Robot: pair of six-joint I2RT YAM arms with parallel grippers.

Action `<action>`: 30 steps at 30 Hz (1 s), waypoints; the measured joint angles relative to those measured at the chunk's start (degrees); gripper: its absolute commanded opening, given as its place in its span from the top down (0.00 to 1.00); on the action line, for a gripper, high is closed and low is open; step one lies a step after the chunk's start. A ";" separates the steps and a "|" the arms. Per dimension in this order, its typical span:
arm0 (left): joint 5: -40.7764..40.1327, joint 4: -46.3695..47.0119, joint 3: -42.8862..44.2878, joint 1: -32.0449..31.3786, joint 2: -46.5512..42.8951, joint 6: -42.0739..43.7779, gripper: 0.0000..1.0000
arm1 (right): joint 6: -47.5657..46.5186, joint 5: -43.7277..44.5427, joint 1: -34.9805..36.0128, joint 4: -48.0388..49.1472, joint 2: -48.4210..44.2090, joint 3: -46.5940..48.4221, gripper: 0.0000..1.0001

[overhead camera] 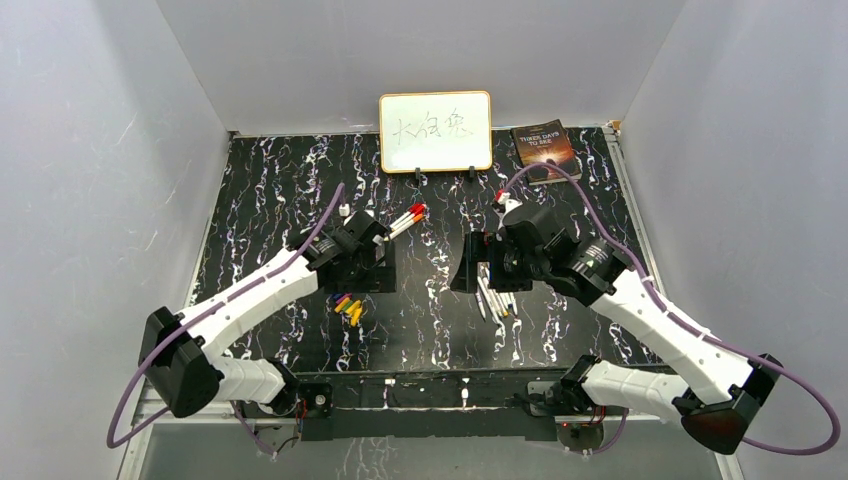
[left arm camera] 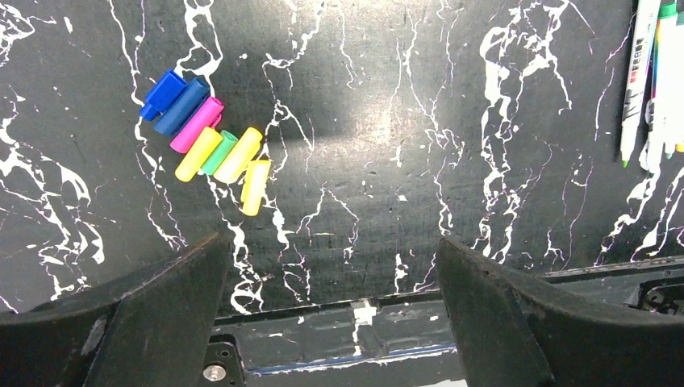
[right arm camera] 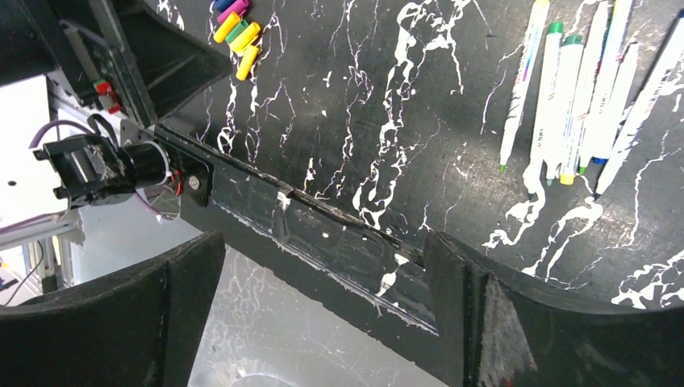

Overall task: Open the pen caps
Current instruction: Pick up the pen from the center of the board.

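Several loose pen caps in blue, pink, yellow and green lie in a heap left of centre; they also show in the left wrist view and the right wrist view. Several uncapped white pens lie side by side right of centre, also seen in the right wrist view and the left wrist view. Two pens with red caps lie further back. My left gripper is open and empty just above the caps. My right gripper is open and empty beside the uncapped pens.
A small whiteboard stands at the back of the black marbled table, with a dark book to its right. White walls close in three sides. The table's near edge runs near the arm bases.
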 measured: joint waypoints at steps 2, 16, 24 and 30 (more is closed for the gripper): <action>0.04 0.33 0.31 0.00 0.81 0.17 0.02 | 0.24 -0.72 0.00 0.90 -1.16 -1.73 0.02; 3.41 3.50 -2.93 0.00 -3.87 -2.80 0.02 | 1.66 -1.09 0.00 4.83 0.20 -7.06 0.02; 5.68 3.37 -9.01 0.00 -15.56 -6.10 0.02 | 3.85 0.09 0.00 7.10 10.23 -5.57 0.02; 6.78 3.39 -11.67 0.00 -20.09 -7.45 0.02 | 5.97 0.83 0.00 8.98 17.75 -0.74 0.04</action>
